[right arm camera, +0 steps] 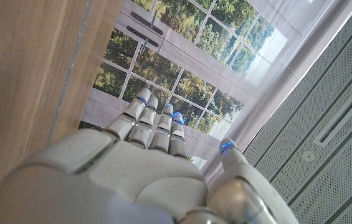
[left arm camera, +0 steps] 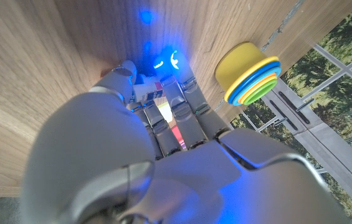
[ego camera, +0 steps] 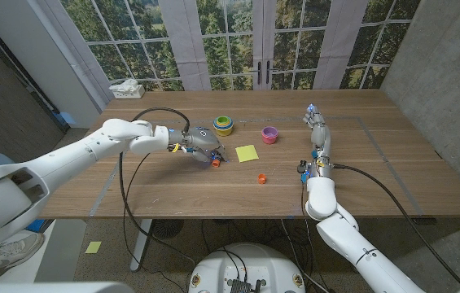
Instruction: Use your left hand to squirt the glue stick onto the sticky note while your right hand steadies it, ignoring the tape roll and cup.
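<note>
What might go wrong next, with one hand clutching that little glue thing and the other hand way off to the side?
The right hand stands far from the yellow sticky note, so nothing steadies the note; it may slide or lift when the glue stick in the left hand presses it. The loose orange cap lies just in front of the note, where a sweeping arm might knock it away. The stack of coloured cups sits near the left hand and might get bumped.
</note>
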Available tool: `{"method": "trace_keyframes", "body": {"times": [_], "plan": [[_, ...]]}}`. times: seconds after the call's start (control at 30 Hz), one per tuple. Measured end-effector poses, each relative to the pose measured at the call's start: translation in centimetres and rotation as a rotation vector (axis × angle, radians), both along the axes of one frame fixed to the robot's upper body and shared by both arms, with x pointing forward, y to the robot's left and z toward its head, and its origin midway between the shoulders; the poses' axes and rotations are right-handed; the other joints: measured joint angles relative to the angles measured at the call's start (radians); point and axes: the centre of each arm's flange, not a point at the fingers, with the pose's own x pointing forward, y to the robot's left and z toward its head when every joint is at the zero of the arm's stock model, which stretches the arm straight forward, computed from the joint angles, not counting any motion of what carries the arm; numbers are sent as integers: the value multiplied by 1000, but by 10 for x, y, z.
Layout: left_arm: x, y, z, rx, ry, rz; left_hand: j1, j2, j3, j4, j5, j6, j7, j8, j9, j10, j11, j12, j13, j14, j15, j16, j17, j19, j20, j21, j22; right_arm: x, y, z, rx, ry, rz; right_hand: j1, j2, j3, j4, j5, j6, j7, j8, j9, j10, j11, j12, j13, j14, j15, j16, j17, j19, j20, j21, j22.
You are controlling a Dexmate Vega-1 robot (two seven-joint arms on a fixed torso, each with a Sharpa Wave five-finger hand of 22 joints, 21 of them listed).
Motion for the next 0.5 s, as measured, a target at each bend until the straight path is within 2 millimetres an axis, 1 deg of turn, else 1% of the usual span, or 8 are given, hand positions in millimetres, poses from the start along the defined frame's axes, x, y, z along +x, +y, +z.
{"method": "trace_keyframes", "body": {"times": [0.13, 0.2, 0.23, 0.27, 0.33, 0.37, 0.5], "plan": [[1, 1, -3, -4, 5, 6, 73, 1, 0, 0, 0, 0, 0, 9, -6, 0, 0, 14, -1, 71, -36, 43, 32, 0, 0, 60, 17, 0, 1, 2, -4, -3, -4, 0, 0, 0, 0, 0, 2, -2, 0, 0, 0, 0, 0, 0, 0, 0, 0, 0, 8, 0, 0, 0], [2, 2, -4, -6, 8, 9, 101, -6, 0, 0, 0, 0, 0, 9, -6, 0, 0, 15, -16, 103, -48, 62, 47, 9, 2, 89, 21, 0, 2, 3, -6, -4, -4, 0, 0, 2, -2, 0, 2, -1, 0, 0, 0, 0, 0, 0, 0, 0, 0, 0, 14, 0, 0, 0], [2, 2, -4, -6, 8, 9, 110, -12, 0, 0, 0, 0, 0, 9, -24, 9, -9, 41, -200, 115, -53, 69, 52, 9, 2, 103, 21, 0, 2, 3, -6, -5, -3, 0, 0, 3, -3, 0, 2, -1, 0, 0, 0, 0, 0, 0, 0, 0, 0, 0, 14, 0, 0, 0], [2, 2, -4, -7, 7, 9, 119, -13, 0, 0, 0, 0, 0, 9, -24, 11, -12, 41, -169, 124, -55, 77, 57, 9, 2, 114, 21, 0, 2, 4, -6, -7, -3, 0, 0, 4, -4, 0, 1, -1, 0, 0, 0, 0, 0, 0, 0, 0, 0, 0, 14, 0, -3, 0], [2, 2, -4, -11, 8, 8, 134, -15, 0, 0, 0, 0, 0, 9, -24, 11, -12, 41, -169, 132, -49, 93, 75, 13, -2, 133, 21, 0, 3, 5, -7, -8, -1, 0, 0, 1, -7, 0, 5, -5, 0, 0, 0, 0, 0, 0, 0, 0, 0, 0, 14, 0, -4, 0], [4, 6, -11, -16, 23, 19, 140, -15, -2, 2, 0, 0, 0, 9, -24, 11, -12, 41, -169, 131, -50, 99, 81, 13, -2, 139, 21, 0, 4, 5, -16, -5, -8, 0, 0, 0, -8, 0, 5, -5, 0, 0, 0, 0, 0, 0, 0, 0, 0, 0, 14, 0, -4, 0], [5, 8, -13, -31, 37, 22, 148, -18, -7, 7, 0, 0, 0, 9, -24, 11, -12, 41, -169, 141, -40, 115, 100, 13, -2, 156, 21, 1, 5, 6, -22, -6, -11, 0, 0, 0, -8, 0, 5, -5, 0, 0, 0, 0, 0, 0, 5, -5, 0, 0, 14, 0, -7, 0]]}}
